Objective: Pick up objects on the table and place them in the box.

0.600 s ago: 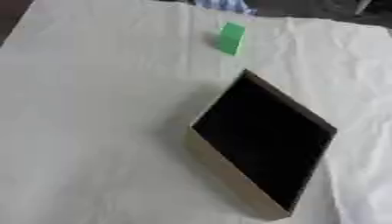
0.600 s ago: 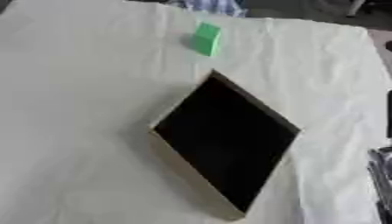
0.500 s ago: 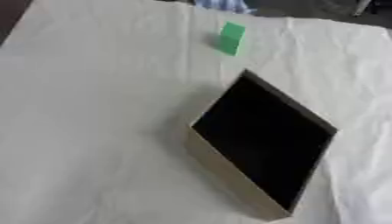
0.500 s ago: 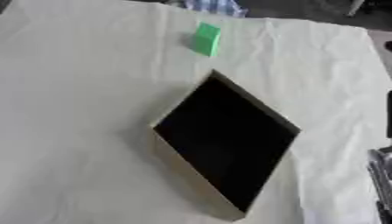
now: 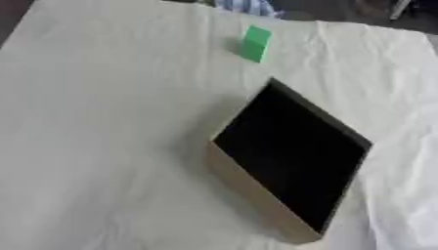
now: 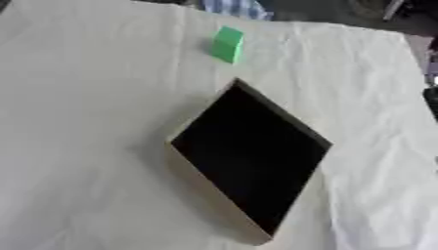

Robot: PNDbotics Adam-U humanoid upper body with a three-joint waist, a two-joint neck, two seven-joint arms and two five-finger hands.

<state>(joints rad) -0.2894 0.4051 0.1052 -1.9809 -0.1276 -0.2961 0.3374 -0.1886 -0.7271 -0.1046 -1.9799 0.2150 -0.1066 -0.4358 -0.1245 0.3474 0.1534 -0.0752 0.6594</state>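
A green block (image 5: 255, 43) stands on the white cloth near the table's far edge. The box (image 5: 291, 156) lies in the middle, turned like a diamond, with a black inside and tan walls (image 5: 256, 195); nothing shows inside it. A dark shape (image 6: 432, 100) at the right edge of the right eye view seems to be part of my right hand or arm, well to the right of the box and touching nothing. My left hand shows in no view.
The creased white cloth (image 5: 102, 122) covers the whole table. A blue-and-white checked thing (image 6: 235, 9) lies at the far edge behind the green block. Dark floor shows beyond the far edge.
The dark striped shape at the lower right edge of the right eye view is gone; only a dark part higher up remains. Block and box have not moved.
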